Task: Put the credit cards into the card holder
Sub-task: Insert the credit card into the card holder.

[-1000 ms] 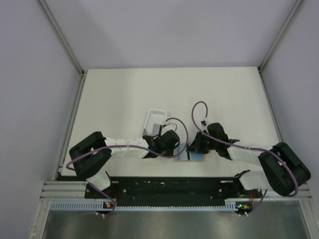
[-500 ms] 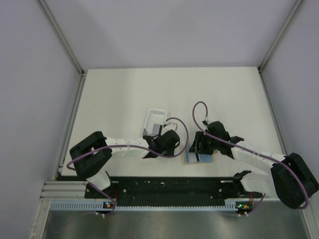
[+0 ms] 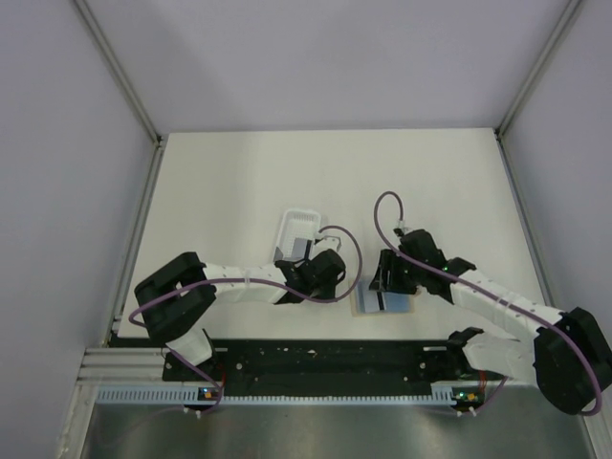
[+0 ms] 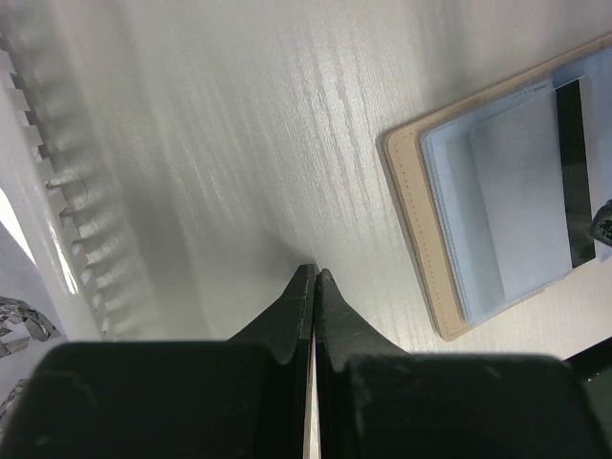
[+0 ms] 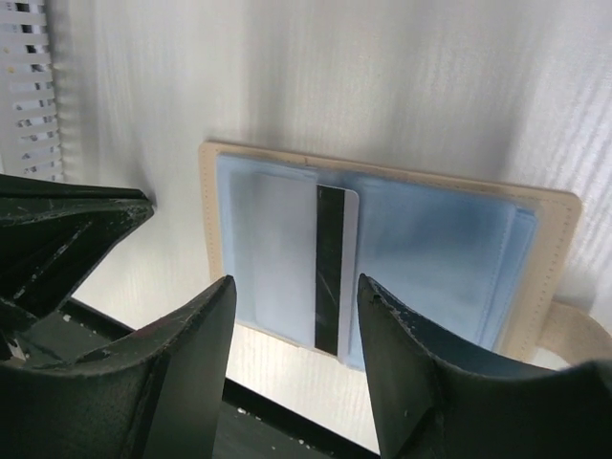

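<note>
The tan card holder lies open on the table near the front edge, its light blue inside facing up. One pale credit card with a black stripe rests on its left half, also visible in the left wrist view. My right gripper hovers just above the card, open, with nothing between its fingers. Just left of the card holder, my left gripper sits low over the bare table, shut and empty. In the top view the right gripper covers the holder's far edge.
A long clear plastic tray stands behind the left gripper. The toothed cable duct runs along the table's near edge, in front of both grippers. Grey walls enclose the table.
My right gripper has opened and let go of the striped card, which now lies on the open holder. The right arm has moved a little to the right. The left arm has not moved.
</note>
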You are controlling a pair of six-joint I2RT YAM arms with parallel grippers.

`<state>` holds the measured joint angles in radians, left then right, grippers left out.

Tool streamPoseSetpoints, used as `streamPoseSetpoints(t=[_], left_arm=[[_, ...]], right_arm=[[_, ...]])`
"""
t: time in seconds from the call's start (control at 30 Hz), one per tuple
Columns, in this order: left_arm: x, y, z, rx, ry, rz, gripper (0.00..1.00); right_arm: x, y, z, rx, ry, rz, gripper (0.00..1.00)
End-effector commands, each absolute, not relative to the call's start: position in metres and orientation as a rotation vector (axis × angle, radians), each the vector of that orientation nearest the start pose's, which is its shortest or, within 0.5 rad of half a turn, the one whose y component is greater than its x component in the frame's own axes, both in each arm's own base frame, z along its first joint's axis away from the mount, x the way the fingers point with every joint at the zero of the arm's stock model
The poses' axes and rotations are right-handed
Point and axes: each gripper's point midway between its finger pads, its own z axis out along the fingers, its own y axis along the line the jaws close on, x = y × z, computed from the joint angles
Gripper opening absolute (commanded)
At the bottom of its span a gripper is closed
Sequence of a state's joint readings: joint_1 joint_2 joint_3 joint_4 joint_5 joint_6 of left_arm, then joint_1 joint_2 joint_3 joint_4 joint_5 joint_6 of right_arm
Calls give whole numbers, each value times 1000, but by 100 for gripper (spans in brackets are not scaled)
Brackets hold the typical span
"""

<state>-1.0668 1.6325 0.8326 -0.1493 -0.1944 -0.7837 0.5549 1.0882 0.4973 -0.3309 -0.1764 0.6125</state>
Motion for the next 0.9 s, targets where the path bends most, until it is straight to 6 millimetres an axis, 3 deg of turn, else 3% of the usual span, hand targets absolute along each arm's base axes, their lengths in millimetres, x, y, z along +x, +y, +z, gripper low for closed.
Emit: streamPoseSetpoints(t=[0.0,0.17,0.23,0.3,0.33,0.87], left_arm=[[181,-323,18,287,2575,-502,0],[181,-321,19,285,2568,-498,0],[180,-323,18,287,2573,-506,0],[179,-325,18,290,2576,-515,0],[179,-326,18,291,2577,-519,0],[172,-332,15,309,2583,-539,0]], right_arm=[[207,168,69,16,2545,540,54],[210,148,71,32,2555,391,51],[210,143,69,32,2566,349,35],[209,144,66,30,2573,351,7],[208,144,65,31,2580,351,0],[194,149,28,23,2695,368,0]])
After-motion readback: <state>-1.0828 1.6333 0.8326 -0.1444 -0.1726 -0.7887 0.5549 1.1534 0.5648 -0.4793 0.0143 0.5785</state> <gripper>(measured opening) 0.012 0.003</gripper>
